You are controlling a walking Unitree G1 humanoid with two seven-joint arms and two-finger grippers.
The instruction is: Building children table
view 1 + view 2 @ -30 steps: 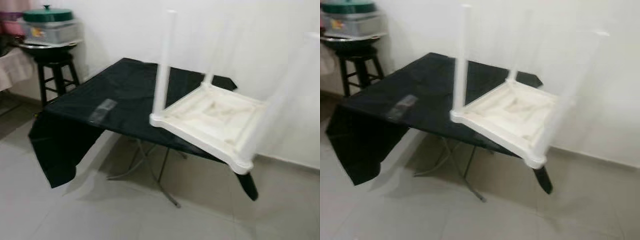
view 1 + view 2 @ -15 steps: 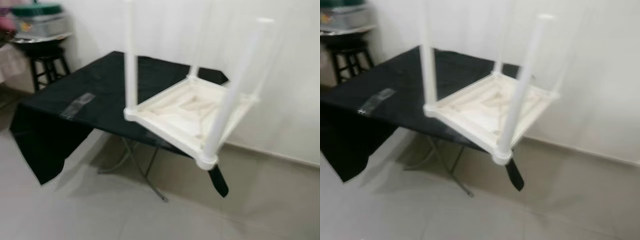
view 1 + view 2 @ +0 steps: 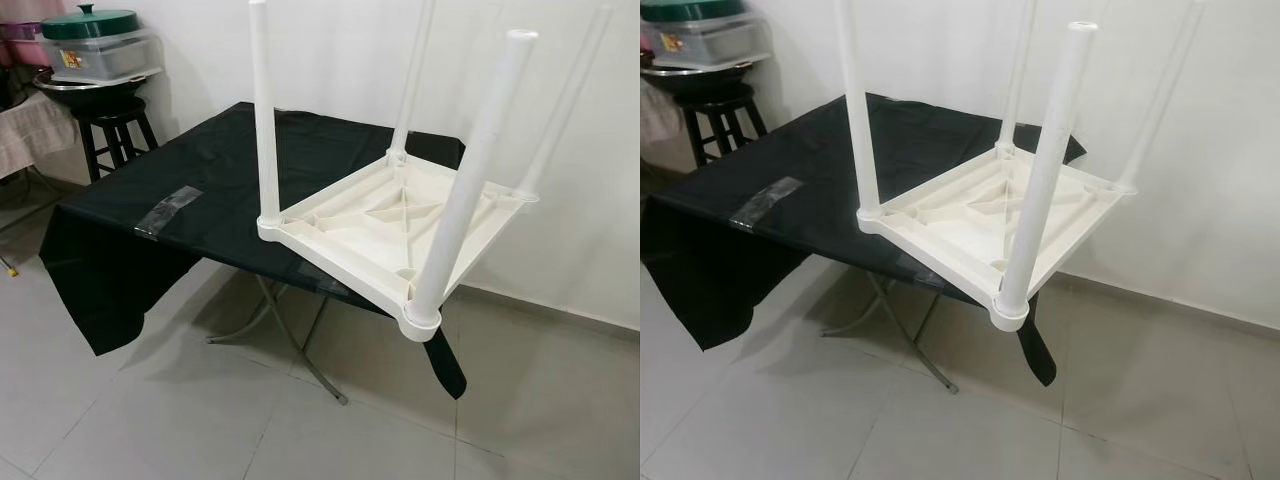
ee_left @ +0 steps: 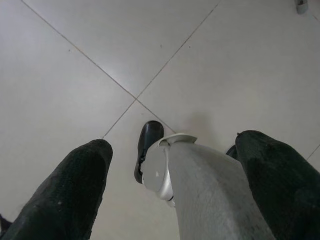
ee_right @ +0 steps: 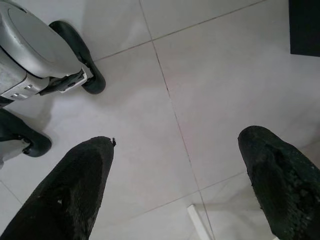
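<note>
Nearest, both arms hang idle over the tiled floor (image 5: 210,85): the left gripper (image 4: 175,200) has its fingers spread wide above the robot's own leg and foot, and the right gripper (image 5: 175,200) likewise holds its fingers well apart, clasping nothing. Beyond them the white plastic children's table (image 3: 385,225) lies upside down on the near corner of the black-draped folding table (image 3: 200,190), its top overhanging that table's edge and four legs pointing up. All legs appear seated, though the far ones wash out against the wall, so assembly looks done; next comes walking up, gripping two legs or the rim, and turning it upright.
</note>
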